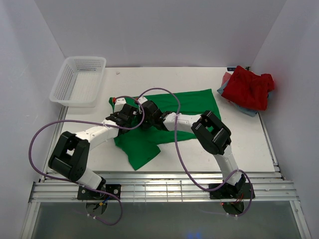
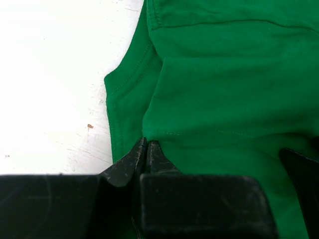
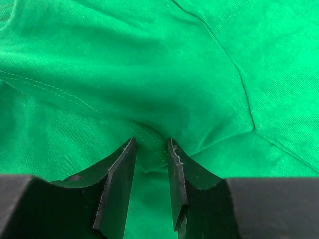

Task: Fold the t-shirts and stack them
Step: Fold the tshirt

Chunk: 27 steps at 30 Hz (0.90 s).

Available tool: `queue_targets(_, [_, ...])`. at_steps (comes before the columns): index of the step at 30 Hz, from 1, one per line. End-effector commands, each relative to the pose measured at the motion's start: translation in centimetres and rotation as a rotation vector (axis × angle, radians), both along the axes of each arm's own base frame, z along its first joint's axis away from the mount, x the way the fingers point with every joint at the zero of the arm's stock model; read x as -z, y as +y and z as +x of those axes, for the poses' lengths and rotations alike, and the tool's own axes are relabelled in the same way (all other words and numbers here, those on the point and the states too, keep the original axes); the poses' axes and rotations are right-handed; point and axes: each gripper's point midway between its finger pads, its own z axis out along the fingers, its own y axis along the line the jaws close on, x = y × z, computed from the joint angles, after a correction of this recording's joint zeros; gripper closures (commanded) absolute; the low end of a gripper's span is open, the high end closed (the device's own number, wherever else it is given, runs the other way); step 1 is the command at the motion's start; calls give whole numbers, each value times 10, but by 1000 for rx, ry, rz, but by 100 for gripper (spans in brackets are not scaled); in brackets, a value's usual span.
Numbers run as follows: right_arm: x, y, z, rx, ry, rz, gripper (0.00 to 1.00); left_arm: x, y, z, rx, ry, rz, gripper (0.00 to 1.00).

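Left claw [image 2: 148,145]: pressed almost together, nipping the stitched edge of the green t-shirt [image 1: 192,102] at the corner of a fold.
Right claw [image 3: 152,145]: jaws part-way apart with a bunched ridge of the same green cloth, seam included, lying between them, not yet gripped. I judge this a pinch about to close on a thick gather.
Where the shirt lies: on the middle of the table [image 1: 239,142], with the body to the right and a loose tongue trailing toward the near edge. My two claws sit just beside each other on its left part.
Other shirts: the red t-shirt [image 1: 249,87] is heaped at the far right on a blue-grey t-shirt [image 1: 245,110], well apart from my work.
Basket [image 1: 66,79]: far left, not touching the green cloth.
Risk, thin hold: my left claw has only the hem, so a firm pull could slide it out and drop the fold.
Risk, extra layers: my right claw may pick up more than one layer. Lifting would then drag the under layer and crumple the shirt instead of folding it.
Risk, uneven pull: with the claws this close, unequal motion could twist the cloth or knock my wrists together.
Risk, trailing tongue: it may drag and skew the fold.
Risk, cables [image 1: 164,90]: the purple loops hang over the shirt and could snag it.
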Motion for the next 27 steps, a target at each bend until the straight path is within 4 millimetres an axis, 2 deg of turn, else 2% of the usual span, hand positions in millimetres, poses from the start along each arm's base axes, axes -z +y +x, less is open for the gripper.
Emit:
queue_targets(1, [-21, -6, -2, 4, -43, -10, 62, -13, 0, 2, -4, -43, -18, 95])
queue_targets(4, [-21, -7, -3, 3, -45, -15, 62, -12, 1, 2, -5, -41, -16, 95])
queue_targets(5, [-18, -7, -4, 0, -39, -20, 65, -12, 0, 2, -4, -42, -16, 95])
queue_targets(7, [-14, -6, -6, -8, -30, -25, 73, -11, 1, 2, -4, -39, -14, 95])
queue_targets(8, [-11, -7, -7, -8, -27, -32, 83, -12, 0, 2, -4, -39, -13, 95])
queue_targets(11, [-12, -6, -7, -8, -35, -33, 92, -13, 1, 2, -7, -43, -14, 95])
queue_targets(19, [-33, -9, -6, -6, -74, -27, 92, -14, 0, 1, -1, -43, -24, 96])
queue_targets(23, [-52, -12, -8, -8, -101, -14, 92, -16, -2, -1, 3, -42, -40, 97])
queue_targets(27, [-55, -19, -13, -16, -90, -41, 92, -12, -2, -7, 0, -27, -57, 98])
